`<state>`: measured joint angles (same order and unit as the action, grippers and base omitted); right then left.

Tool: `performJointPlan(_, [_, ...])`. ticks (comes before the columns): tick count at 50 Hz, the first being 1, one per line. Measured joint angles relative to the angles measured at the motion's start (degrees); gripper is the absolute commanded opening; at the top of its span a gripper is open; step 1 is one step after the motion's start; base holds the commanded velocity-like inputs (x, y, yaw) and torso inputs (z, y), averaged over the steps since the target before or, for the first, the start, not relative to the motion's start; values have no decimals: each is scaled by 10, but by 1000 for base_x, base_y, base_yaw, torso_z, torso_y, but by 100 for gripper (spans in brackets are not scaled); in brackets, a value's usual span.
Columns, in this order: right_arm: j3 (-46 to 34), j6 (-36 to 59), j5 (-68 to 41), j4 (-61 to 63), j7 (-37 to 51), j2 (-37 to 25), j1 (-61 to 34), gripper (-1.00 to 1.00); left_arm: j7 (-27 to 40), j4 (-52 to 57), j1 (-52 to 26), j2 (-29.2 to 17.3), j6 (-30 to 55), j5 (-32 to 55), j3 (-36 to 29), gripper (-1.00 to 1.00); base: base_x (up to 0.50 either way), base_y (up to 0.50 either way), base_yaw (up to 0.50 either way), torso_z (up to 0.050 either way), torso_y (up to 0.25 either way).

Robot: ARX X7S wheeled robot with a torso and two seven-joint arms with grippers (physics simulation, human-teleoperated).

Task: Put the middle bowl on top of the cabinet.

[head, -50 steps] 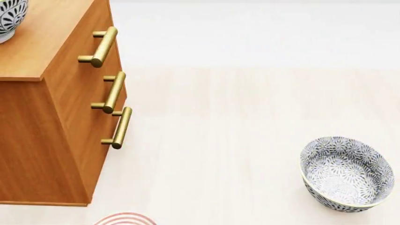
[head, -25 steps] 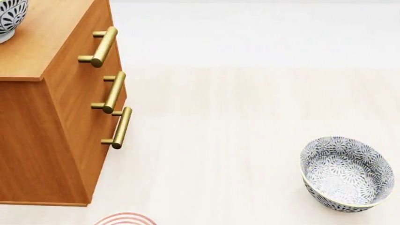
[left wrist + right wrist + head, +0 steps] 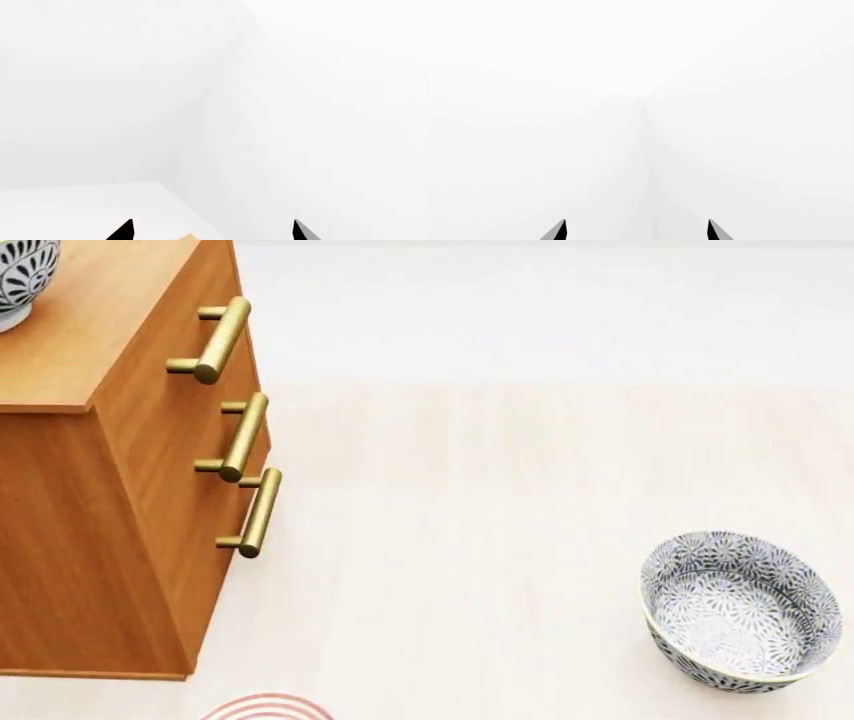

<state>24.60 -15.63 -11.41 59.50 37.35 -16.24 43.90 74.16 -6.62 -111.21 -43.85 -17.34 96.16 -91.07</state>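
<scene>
The orange-brown cabinet [image 3: 120, 470] stands at the left of the head view, with three brass handles [image 3: 240, 435] on its front. A grey-and-white floral bowl [image 3: 19, 280] rests on its lighter top, cut off by the frame's edge. A second identical-looking bowl [image 3: 741, 612] sits upright on the pale surface at the lower right. I cannot tell which of them is the middle bowl. Neither arm shows in the head view. My left gripper [image 3: 212, 232] is open and empty, facing white walls. My right gripper [image 3: 637, 231] is also open and empty.
The rim of a flat white plate with red rings [image 3: 264, 708] shows at the bottom edge, just in front of the cabinet. Pale wooden surface [image 3: 507, 500] stretches between cabinet and lower-right bowl. A small orange-brown patch [image 3: 187, 237] shows between the left fingertips.
</scene>
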Motion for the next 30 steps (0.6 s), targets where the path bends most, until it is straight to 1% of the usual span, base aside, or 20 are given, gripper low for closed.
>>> performJointPlan(17, [13, -5, -8, 0, -26, 20, -1, 100, -44, 108, -5, -9, -59, -189, -21, 100, 0, 0, 0, 0, 0])
performJointPlan(30, [16, -6, -9, -1, -36, 27, -4, 100, -25, 186, 13, -28, -80, -323, -42, 100, 0, 0, 0, 0, 0])
